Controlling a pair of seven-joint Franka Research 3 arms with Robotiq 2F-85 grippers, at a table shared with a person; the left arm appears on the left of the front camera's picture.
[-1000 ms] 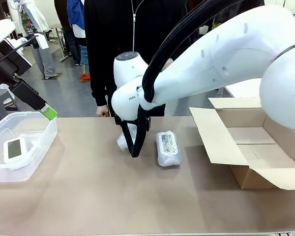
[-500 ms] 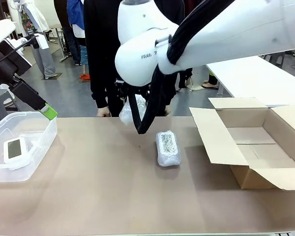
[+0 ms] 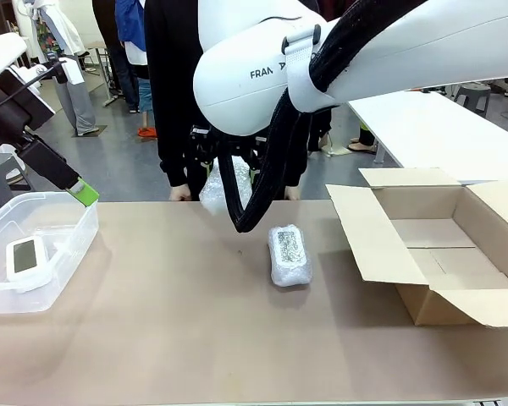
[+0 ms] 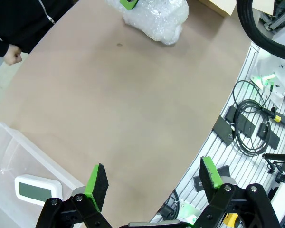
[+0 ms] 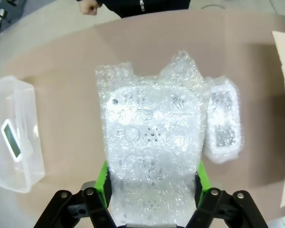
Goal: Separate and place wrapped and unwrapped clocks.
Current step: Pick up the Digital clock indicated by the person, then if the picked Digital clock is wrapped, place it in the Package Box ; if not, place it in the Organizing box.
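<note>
The right pincer (image 5: 153,183) is clamped on a wrapped clock (image 5: 149,142), green pads pressing the bubble wrap from both sides, and holds it in the air above the far middle of the table (image 3: 169,321). The second wrapped clock (image 3: 289,254) lies flat on the table to the right of the held one, its dark speckled panel facing up. The bare white clock (image 3: 24,255) rests screen up inside a clear plastic tub (image 3: 76,237) at the table's left end. An open cardboard box (image 3: 364,233) stands at the right end (flaps spread outward). The left pincer (image 4: 153,176) hangs with its jaws spread wide and nothing between them, above the tub's near edge. A person's hand (image 3: 179,193) rests at the far edge.
</note>
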